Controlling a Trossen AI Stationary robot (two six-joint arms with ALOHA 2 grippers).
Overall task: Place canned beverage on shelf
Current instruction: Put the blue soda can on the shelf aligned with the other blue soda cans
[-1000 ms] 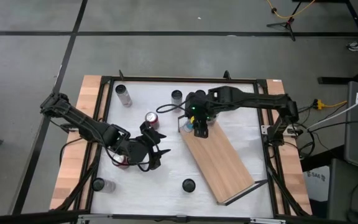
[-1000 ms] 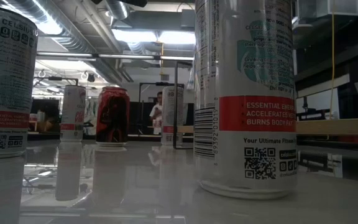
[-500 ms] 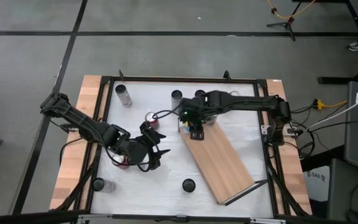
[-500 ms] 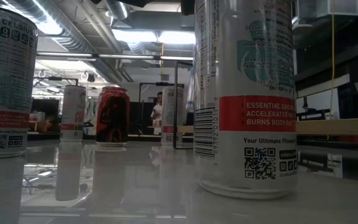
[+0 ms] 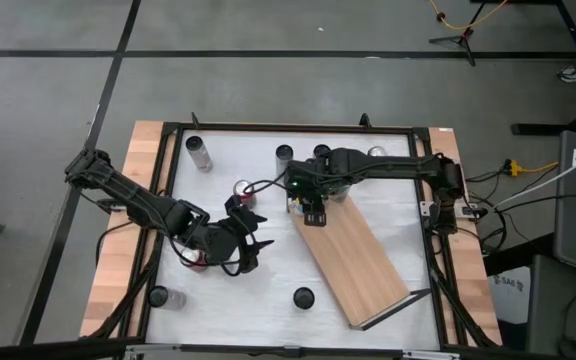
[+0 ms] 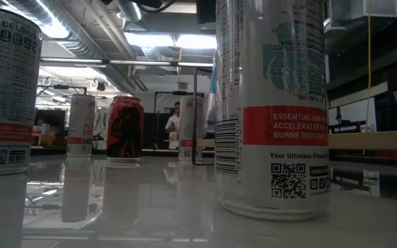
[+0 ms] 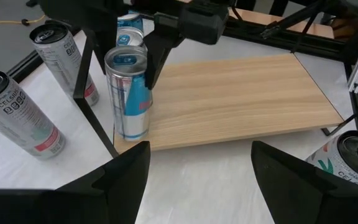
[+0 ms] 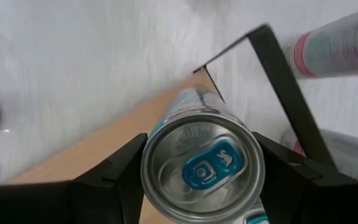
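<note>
A blue-and-silver can [image 7: 128,93] stands upright at the far-left corner of the light-wood shelf [image 5: 353,255], just inside its black wire rail [image 8: 284,93]. The shelf lies slantwise on the white table and also shows in the left wrist view [image 7: 241,93]. My right gripper [image 5: 306,205] is above the can, shut on it [image 8: 201,168]. My left gripper [image 5: 248,245] is open and empty, high over the table left of the shelf, with its fingers pointing toward the can [image 7: 197,186]. My right gripper pinches the can's upper wall [image 8: 151,177] between its two fingers, one on each side just below the rim. The fingers [image 7: 157,56] come from above, pointing down. The can is upright with its base at the shelf's corner; I cannot tell whether it rests there.
A red can [image 5: 243,190] and silver cans [image 5: 200,152] [image 5: 284,155] stand near the shelf's far end. More cans stand near the front edge [image 5: 303,297] [image 5: 160,297]. A can [image 6: 271,103] fills the low view. A person [image 6: 174,124] stands beyond the table.
My right gripper has lowered the blue can a little toward the shelf's far-left corner, and is still moving. The can has stayed upright in the hold.
</note>
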